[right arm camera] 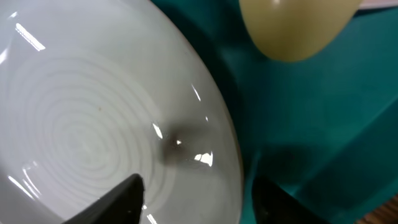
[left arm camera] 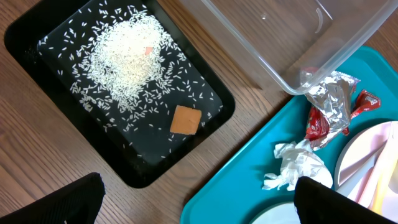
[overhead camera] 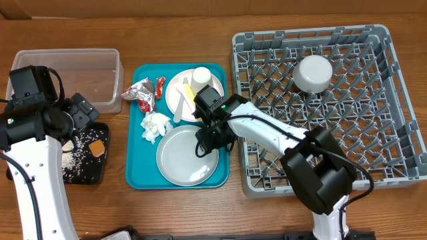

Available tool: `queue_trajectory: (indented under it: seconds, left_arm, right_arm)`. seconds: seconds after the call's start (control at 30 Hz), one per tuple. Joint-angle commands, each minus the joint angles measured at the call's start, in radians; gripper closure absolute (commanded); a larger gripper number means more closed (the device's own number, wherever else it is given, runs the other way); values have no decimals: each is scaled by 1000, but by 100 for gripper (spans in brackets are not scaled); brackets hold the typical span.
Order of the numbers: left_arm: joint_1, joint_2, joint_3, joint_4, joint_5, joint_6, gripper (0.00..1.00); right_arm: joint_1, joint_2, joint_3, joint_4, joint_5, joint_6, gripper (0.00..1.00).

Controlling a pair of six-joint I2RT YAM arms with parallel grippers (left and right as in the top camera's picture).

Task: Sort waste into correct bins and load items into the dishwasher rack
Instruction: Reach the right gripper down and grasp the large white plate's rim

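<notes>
Step in hand: by my reading, picking the light grey plate (overhead camera: 183,155) up by its rim for loading into the dishwasher rack (overhead camera: 400,100).
Plate position: flat on the near half of the teal tray (overhead camera: 140,163), just left of the rack's near-left corner.
Key relation: the right gripper (right arm camera: 199,199) sits low over the plate's right-hand rim. In the wrist view one of its fingers (right arm camera: 124,199) is over the plate's inner face and the other is over bare tray, so the rim runs between them.
Long axis: none, the plate is round; what matters is that the rim edge passes through the gap.
Right fingers: spread apart, straddling the rim, not closed on anything.
Nearer arm: the right, plainly. It reaches left from the rack side, elbow over the rack's near edge, wrist pitched down.
Left gripper (left arm camera: 199,202): hovers above the black tray (left arm camera: 18,37) holding the rice (left arm camera: 124,56) and orange cube (left arm camera: 186,119); fingers wide open, empty.
Next move calls for: closing on the rim, then lifting and tipping the plate upright between pegs.
Risk: the glossy rim could slip from a shallow pinch.
</notes>
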Motion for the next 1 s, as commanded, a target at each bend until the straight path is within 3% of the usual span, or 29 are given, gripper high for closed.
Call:
queue_trajectory:
  seconds: [0.0,0.37,0.5,0.97]
  left_arm:
    - [5,-10,21,-1,-20,16,0]
    - [5,-10,21,-1,-20,16,0]
    - [5,-10,21,-1,-20,16,0]
    - [5,-10,21,-1,-20,16,0]
  right_arm:
    - [5,36,-7,5,-8,7,53]
    - [5,36,79,-60,-3,32,89]
    - [5,36,155,-142,35,32,96]
    - [-11,21,491,-511,63,32,96]
